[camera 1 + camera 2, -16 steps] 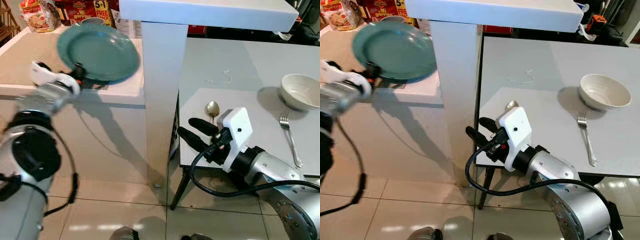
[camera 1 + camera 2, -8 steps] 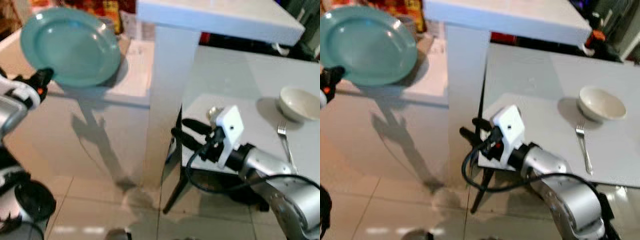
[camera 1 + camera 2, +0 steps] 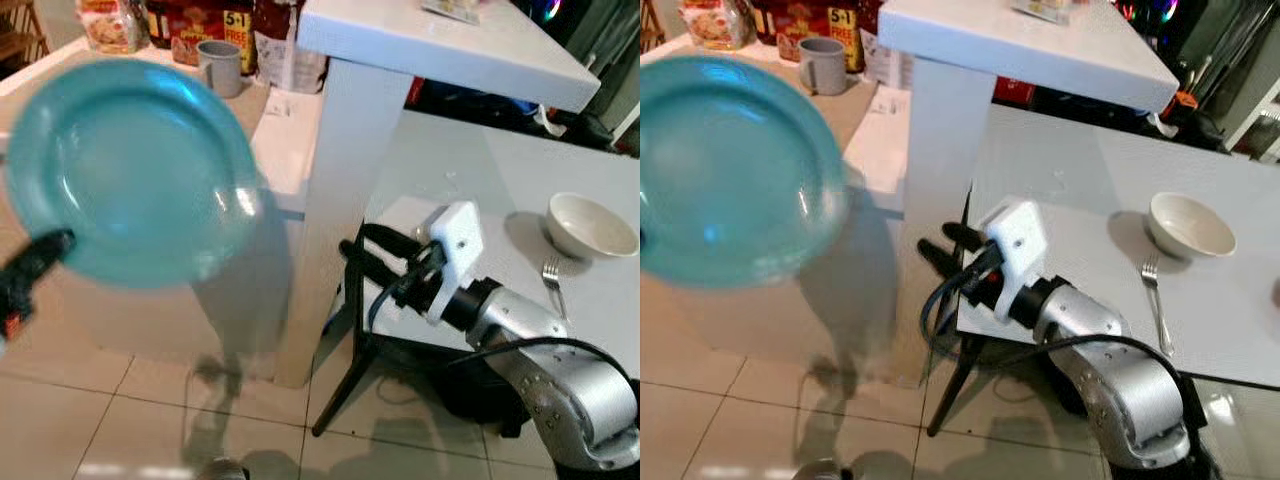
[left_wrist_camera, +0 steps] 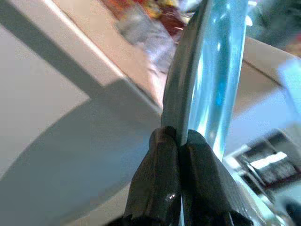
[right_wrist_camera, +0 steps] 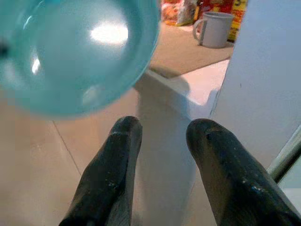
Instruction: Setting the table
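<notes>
A teal plate (image 3: 130,170) is seen at the left of the head views, tilted toward the camera and raised in front of the beige worktop (image 3: 275,140); it is gripped at its lower left rim by the left hand (image 3: 35,262), of which only a black finger tip is seen there. What the head views leave hidden is given by the left wrist view: the plate (image 4: 207,66) is seen edge-on, with the two black fingers (image 4: 157,188) pressed together on its rim, one on each face. At the upper left of the head views a grey mug (image 3: 220,67) and food packets (image 3: 190,25) are seen on the worktop. A white pillar (image 3: 335,200) is seen at the centre. Right of it, the right hand (image 3: 365,262) is held in front of the near edge of the white table (image 3: 480,170), its fingers parted and nothing held; the gap between the fingers (image 5: 113,179) is shown plainly in the right wrist view, with the plate beyond. At the right of the frame a white bowl (image 3: 592,224) and a fork (image 3: 555,285) are seen on the table, just beside each other.
</notes>
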Tool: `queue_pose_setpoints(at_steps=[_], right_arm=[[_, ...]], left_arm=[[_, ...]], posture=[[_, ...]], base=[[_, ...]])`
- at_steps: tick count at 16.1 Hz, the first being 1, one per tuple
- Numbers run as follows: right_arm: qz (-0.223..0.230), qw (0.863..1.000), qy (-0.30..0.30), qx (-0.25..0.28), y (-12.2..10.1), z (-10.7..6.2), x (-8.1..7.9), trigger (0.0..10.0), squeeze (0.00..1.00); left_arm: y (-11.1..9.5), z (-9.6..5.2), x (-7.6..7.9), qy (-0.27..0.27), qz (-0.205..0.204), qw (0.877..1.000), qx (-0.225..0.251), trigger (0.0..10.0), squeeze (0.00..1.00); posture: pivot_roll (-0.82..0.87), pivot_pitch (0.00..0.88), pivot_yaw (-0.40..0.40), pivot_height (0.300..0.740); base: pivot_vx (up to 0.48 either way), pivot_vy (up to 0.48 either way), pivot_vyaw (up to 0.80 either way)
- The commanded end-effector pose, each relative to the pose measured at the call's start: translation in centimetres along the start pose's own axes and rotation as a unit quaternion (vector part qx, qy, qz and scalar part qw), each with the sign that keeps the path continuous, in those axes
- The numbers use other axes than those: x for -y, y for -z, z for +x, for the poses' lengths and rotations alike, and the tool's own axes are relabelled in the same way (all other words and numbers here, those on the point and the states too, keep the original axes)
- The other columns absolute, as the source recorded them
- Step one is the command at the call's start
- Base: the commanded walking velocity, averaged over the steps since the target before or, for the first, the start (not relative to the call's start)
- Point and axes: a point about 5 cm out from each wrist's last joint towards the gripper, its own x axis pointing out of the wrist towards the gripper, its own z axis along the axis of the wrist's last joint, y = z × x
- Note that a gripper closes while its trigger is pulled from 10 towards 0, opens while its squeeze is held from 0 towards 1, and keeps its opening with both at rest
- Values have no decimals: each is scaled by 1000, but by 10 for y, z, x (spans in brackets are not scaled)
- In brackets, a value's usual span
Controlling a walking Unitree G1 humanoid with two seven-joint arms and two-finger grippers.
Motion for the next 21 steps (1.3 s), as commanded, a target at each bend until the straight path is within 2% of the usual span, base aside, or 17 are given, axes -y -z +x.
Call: queue_pose_setpoints(at_steps=[1, 2, 3, 6, 7, 8, 9, 14, 15, 17, 18, 19, 20, 21], right_arm=[[70, 997, 19, 24, -2, -6, 11, 10000, 1000], [134, 990, 11, 50, -2, -11, 14, 10000, 1000], [171, 983, -17, 60, -1, -16, 12, 10000, 1000], [230, 969, -49, 75, 4, -30, 14, 10000, 1000], [265, 957, -23, 113, 1, -40, 25, 10000, 1000], [289, 947, -16, 138, -3, -47, 28, 10000, 1000], [298, 943, -16, 147, -4, -50, 27, 10000, 1000], [303, 943, -22, 134, -2, -55, 16, 10000, 1000], [299, 946, -12, 122, 0, -54, 16, 10000, 0], [302, 945, -10, 123, 1, -55, 16, 10000, 0], [304, 945, -10, 125, 0, -55, 17, 4471, 0], [306, 943, -8, 128, 0, -56, 17, 3608, 0], [309, 942, -5, 132, -2, -57, 18, 0, 0], [310, 942, -6, 131, -2, -57, 18, 0, 0]], left_arm=[[3, 10, 29, 116, 9, 993, -12, 0, 0], [9, 18, 36, 149, 2, 989, -21, 0, 0], [15, 25, 39, 168, 1, 985, -38, 0, 0], [25, 46, 47, 227, -24, 972, -61, 0, 0], [33, 56, 47, 239, -34, 967, -84, 0, 0], [36, 61, 47, 244, -41, 965, -88, 0, 0], [36, 63, 47, 246, -44, 964, -89, 0, 0], [47, 78, 47, 266, -61, 955, -113, 0, 0], [50, 80, 50, 275, -66, 952, -120, 0, 0], [52, 80, 53, 282, -70, 948, -127, 0, 0], [53, 80, 53, 280, -70, 949, -128, 0, 0], [54, 80, 52, 278, -70, 949, -127, 0, 0], [54, 80, 50, 275, -71, 951, -125, 0, 0], [54, 80, 50, 274, -72, 951, -125, 0, 0]], posture=[[94, 50, -134, 740], [94, 50, -134, 740], [94, 50, -134, 740], [65, 44, -91, 740], [51, 38, -74, 740], [45, 35, -64, 740], [43, 33, -61, 740], [26, 24, -30, 740], [25, 25, -29, 740], [23, 29, -27, 740], [23, 29, -27, 740], [21, 33, -27, 740], [22, 35, -28, 740], [22, 38, -30, 740]], base=[[0, 0, 0], [0, 0, 0], [0, 0, 0], [0, 0, 0], [0, 0, 0], [0, 0, 0], [0, 0, 0], [0, 0, 0], [0, 0, 0], [0, 0, 0], [0, 0, 0], [0, 0, 0], [0, 0, 0], [0, 0, 0]])
